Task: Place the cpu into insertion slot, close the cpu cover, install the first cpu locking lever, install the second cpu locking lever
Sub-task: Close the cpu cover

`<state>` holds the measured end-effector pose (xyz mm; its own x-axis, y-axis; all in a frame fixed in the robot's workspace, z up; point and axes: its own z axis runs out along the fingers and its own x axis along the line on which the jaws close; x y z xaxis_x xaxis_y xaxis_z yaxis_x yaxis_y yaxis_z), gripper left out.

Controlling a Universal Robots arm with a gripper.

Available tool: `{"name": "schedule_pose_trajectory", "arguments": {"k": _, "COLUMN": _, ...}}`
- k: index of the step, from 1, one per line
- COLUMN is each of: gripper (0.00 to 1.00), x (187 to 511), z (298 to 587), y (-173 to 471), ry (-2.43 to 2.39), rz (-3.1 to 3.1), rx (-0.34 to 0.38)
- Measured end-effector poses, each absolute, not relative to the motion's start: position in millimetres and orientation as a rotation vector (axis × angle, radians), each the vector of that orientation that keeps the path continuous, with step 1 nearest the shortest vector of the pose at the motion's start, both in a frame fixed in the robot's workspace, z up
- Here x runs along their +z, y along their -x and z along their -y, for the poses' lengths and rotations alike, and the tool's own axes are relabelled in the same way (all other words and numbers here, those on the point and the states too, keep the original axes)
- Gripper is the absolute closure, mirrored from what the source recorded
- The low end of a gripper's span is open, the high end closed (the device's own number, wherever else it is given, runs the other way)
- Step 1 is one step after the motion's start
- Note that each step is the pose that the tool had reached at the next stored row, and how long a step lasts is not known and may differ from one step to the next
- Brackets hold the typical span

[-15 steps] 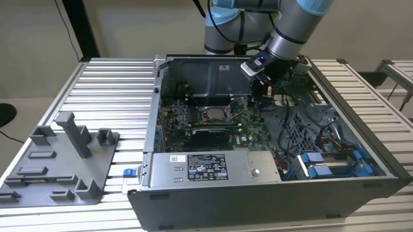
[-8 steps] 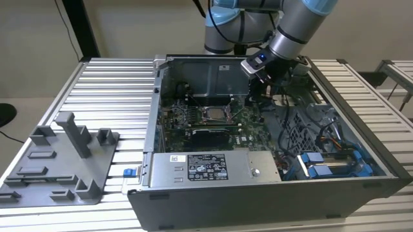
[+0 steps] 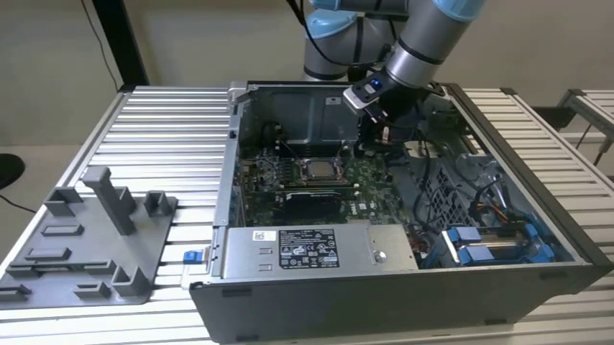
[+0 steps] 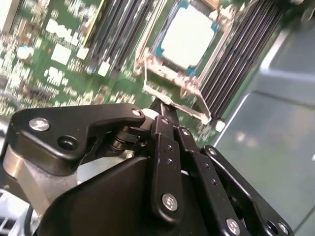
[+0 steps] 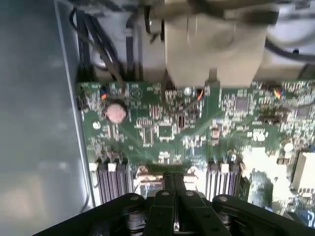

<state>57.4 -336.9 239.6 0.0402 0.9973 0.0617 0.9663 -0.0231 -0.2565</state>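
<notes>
Gripper (image 4: 160,107) near cpu (image 4: 189,37) (seated in insertion slot (image 4: 173,74)).

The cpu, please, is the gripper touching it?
Apart. The second wrist view shows a plain gap between the gripper and the cpu, whose top lies bare.

- The cpu (image 4: 189,37) has a smooth, pale grey metal top.
- The end effector (image 4: 158,105) is black and dull, with shiny metal screws.
- The desk (image 3: 163,122) is ribbed silver metal.
</notes>
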Motion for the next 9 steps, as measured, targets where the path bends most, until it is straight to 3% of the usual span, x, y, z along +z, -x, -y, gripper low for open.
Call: {"name": "schedule_pose_trajectory", "arguments": {"k": 9, "gripper": 1.00, "x": 240, "z": 337, "y": -25, "ry": 2.089, "rz": 2.023, "rx": 0.193}}
